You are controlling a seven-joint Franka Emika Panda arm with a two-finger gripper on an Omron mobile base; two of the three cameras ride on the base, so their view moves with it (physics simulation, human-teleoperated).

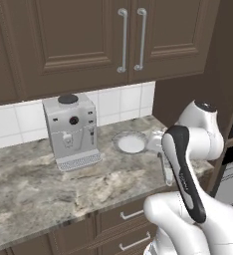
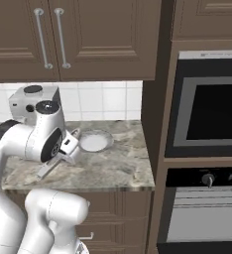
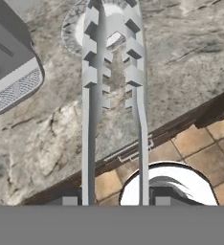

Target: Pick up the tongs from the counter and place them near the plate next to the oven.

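Note:
My gripper (image 3: 115,200) is shut on the tongs (image 3: 87,119), whose two slim silvery arms run away from the fingers, their toothed tips lying over the plate (image 3: 71,28) in the hand view. From the left base the tongs (image 1: 165,168) hang slanting above the counter (image 1: 39,184) near its front edge, just right of the plate (image 1: 131,144). From the right base the gripper (image 2: 66,152) hovers beside the plate (image 2: 94,141), with the tongs (image 2: 48,168) sticking out low and left. The oven (image 2: 209,111) fills the tall cabinet on the right.
A silver-grey coffee machine (image 1: 71,129) stands against the tiled wall left of the plate. Dark wall cabinets (image 1: 123,40) hang above. The tall oven cabinet's side wall (image 2: 155,129) closes the counter on the right. Tiled floor (image 3: 205,153) lies below the counter edge.

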